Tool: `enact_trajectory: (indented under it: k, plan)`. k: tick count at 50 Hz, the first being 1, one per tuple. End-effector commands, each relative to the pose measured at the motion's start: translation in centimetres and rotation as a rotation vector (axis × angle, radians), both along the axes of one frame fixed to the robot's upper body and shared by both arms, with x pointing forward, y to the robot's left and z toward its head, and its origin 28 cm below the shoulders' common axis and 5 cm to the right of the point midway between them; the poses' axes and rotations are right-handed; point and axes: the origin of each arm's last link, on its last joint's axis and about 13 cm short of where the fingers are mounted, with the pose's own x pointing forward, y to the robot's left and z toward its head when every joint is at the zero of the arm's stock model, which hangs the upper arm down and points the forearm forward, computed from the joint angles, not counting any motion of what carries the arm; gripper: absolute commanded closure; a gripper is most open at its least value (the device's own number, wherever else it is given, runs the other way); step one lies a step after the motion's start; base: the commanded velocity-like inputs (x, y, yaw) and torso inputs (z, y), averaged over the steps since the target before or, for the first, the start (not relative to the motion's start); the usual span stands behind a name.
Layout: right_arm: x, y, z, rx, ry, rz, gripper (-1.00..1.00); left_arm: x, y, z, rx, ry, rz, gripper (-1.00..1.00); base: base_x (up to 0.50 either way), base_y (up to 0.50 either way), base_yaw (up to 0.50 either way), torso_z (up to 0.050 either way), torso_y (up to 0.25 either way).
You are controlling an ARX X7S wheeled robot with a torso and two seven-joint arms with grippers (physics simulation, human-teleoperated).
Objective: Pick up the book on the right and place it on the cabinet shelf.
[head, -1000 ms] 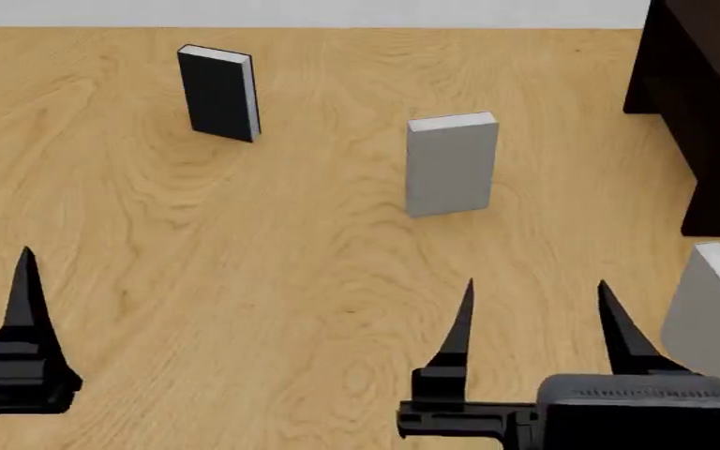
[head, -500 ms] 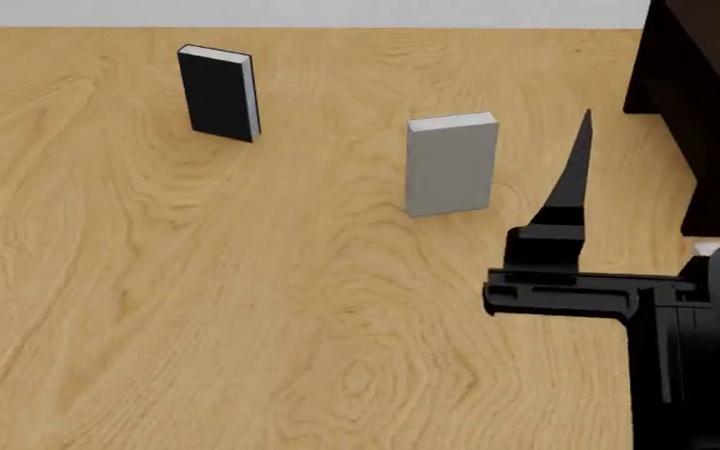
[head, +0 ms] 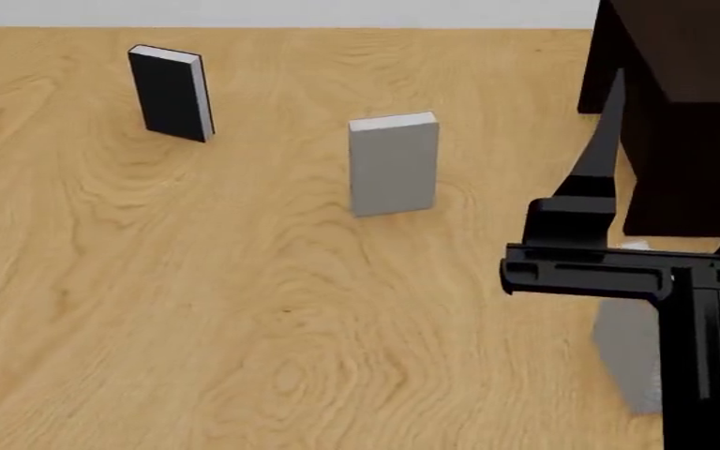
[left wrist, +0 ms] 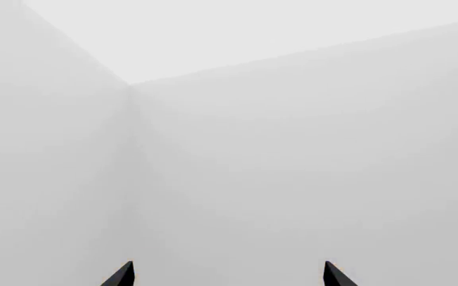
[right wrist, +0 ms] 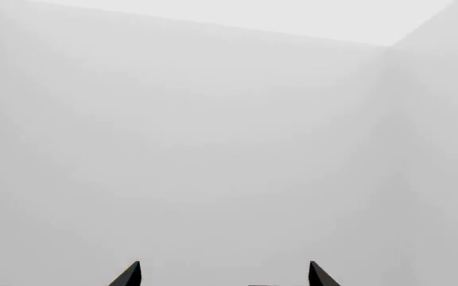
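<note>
The book point(head: 625, 349), light grey, stands on the wooden floor at the right, mostly hidden behind my right arm. In the head view that arm is raised in front of it, with one black finger point(head: 600, 141) pointing up beside the dark cabinet point(head: 697, 141). The cabinet shelf does not show from here. My right gripper point(right wrist: 224, 275) is open and holds nothing; its wrist view faces white walls. Open and empty too, my left gripper point(left wrist: 227, 276) faces a white wall corner and is outside the head view.
A twin grey book point(head: 393, 164) stands upright mid-floor. Farther back at the left stands a black-covered book point(head: 172, 94). The cabinet rises close to the right arm's far side. A white wall runs along the back.
My right arm rose from low in the view to stand in front of the right book. The left gripper left the head view. The head view shifted right, bringing more cabinet in.
</note>
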Motion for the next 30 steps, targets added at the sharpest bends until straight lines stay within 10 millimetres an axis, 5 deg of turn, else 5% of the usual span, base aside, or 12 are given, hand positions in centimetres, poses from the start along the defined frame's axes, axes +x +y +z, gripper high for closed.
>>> enact_trajectory:
  k: [1, 30]
  plan:
    - [-0.08, 0.1, 0.12, -0.005, -0.002, 0.009, -1.0, -0.07, 0.08, 0.13, -0.001, -0.003, 0.013, -1.0, 0.2, -0.2, 0.0, 0.0, 0.0]
    - [-0.03, 0.45, -0.07, -0.012, 0.017, 0.036, -1.0, -0.22, 0.31, 0.41, -0.007, -0.021, 0.02, -1.0, 0.33, -0.2, 0.0, 0.0, 0.0]
